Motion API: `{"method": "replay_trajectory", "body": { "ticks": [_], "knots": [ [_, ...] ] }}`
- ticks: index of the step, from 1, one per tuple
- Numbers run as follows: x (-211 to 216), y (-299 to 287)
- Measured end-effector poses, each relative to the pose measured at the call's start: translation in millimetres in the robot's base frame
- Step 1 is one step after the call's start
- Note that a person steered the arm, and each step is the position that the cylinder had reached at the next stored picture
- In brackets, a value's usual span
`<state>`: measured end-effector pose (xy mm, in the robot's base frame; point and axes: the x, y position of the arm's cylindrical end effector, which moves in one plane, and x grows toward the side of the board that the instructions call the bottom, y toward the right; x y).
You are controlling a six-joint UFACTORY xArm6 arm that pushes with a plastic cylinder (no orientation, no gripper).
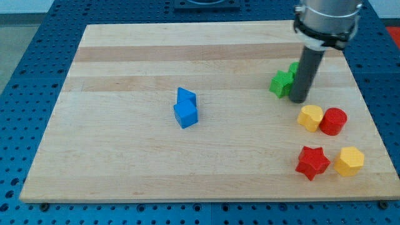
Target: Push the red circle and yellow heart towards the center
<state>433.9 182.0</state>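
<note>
**Getting behind the red circle and yellow heart**

My tip (299,100) rests on the board (125,156) at the view's right, touching or just beside the green star (282,83) on its right side, and just above the yellow heart (310,117). There are no jaws here, only a plain rod, so nothing is held.

The heart and the red circle (333,121) sit side by side and seem to touch, the heart on the left, both well to the right of the board's centre. As I judge it, the step in hand is to come round to the circle's right side. A push from there towards the view's left would drive the circle into the heart and move the pair together. The path round should keep clear of the heart, since a nudge from above would send it down towards the red star (312,162). The push should run through the middle of both blocks, because a round block is likely to slip off a contact that is off-line.

The blocks look like smooth, matt plastic or painted wood, with flat tops. The board is pale, striped wood with a fine grain. Two blue blocks (185,108) huddle near the centre, their shapes unclear. A yellow hexagon (349,161) lies beside the red star.
</note>
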Motion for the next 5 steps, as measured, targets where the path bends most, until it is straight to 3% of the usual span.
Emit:
{"method": "replay_trajectory", "body": {
  "ticks": [2, 5],
  "knots": [
    [4.1, 75.9],
    [52.5, 91.4]
  ]
}}
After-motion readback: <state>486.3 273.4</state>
